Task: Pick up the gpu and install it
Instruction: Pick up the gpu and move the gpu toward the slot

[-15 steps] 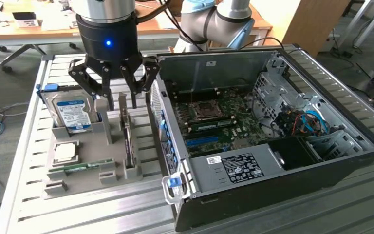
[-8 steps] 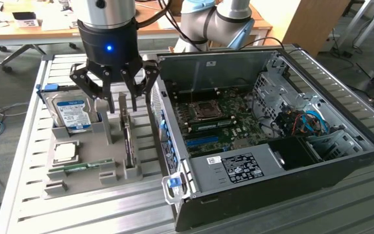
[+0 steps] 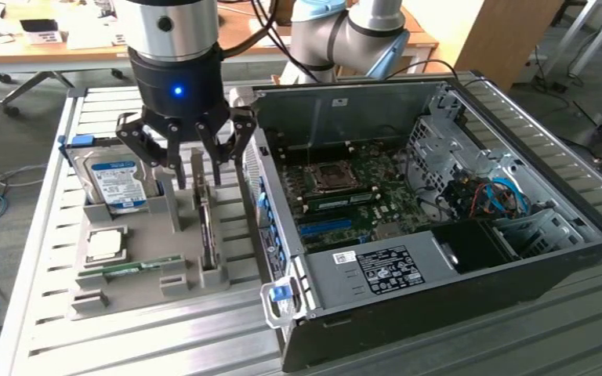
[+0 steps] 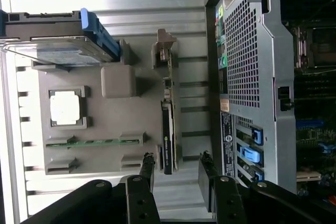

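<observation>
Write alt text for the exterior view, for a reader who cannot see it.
The open end effector hangs just above the gpu, which stands on edge in a gray holder tray. A hard drive stands in the same tray, and an open computer case sits at the exterior view's right.

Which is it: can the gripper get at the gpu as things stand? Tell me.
Probably yes. The gripper hangs right above the gpu, which stands on edge in the grey holder, with jaws open either side of it. Nothing sits between them; the case beside it stands apart.
</observation>
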